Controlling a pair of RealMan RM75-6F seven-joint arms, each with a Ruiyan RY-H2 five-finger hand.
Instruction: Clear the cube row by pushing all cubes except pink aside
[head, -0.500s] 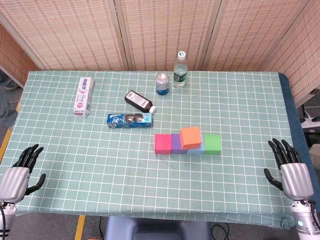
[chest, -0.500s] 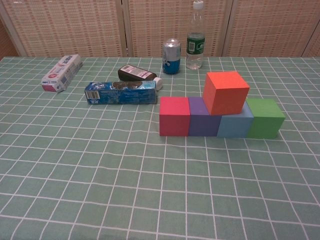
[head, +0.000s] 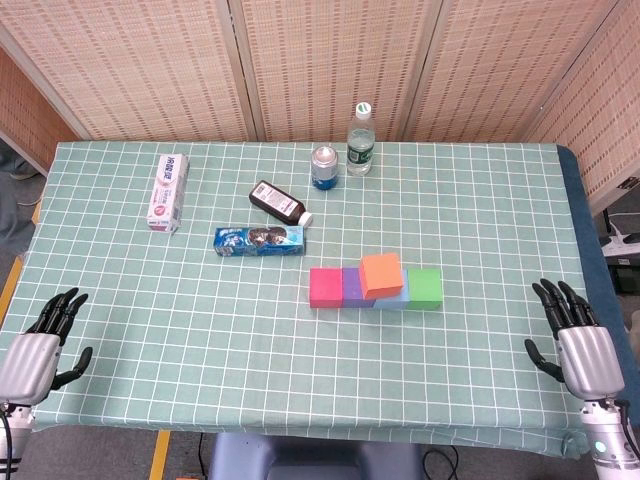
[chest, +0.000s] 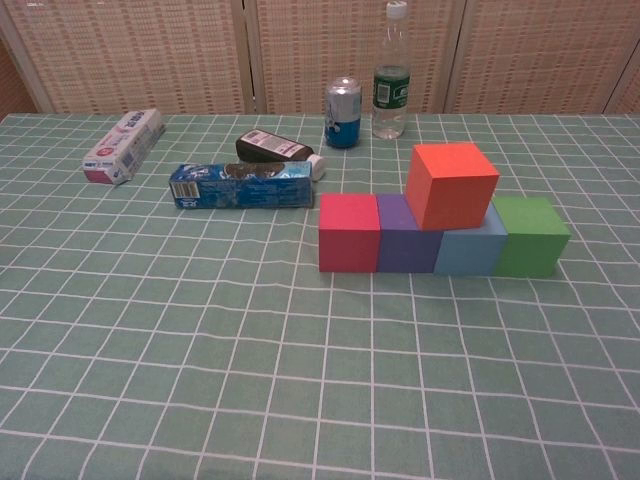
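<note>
A row of cubes lies mid-table: pink cube (head: 325, 287) (chest: 348, 232) at the left end, then purple cube (head: 352, 287) (chest: 407, 237), light blue cube (head: 395, 296) (chest: 471, 250) and green cube (head: 425, 287) (chest: 530, 236). An orange cube (head: 381, 275) (chest: 450, 184) rests tilted on top of the purple and blue ones. My left hand (head: 40, 345) is open at the near left table edge. My right hand (head: 577, 342) is open at the near right edge. Both are far from the cubes and absent from the chest view.
Behind the row lie a blue cookie pack (head: 259, 240) (chest: 241, 185), a dark bottle on its side (head: 279, 203) (chest: 279, 147), a can (head: 323, 167) (chest: 342, 98), a water bottle (head: 359, 139) (chest: 390, 70) and a toothpaste box (head: 168, 192) (chest: 125, 145). The cloth-covered table (head: 200, 330) extends around them.
My right hand has shifted slightly down. The cubes and left hand have not moved.
</note>
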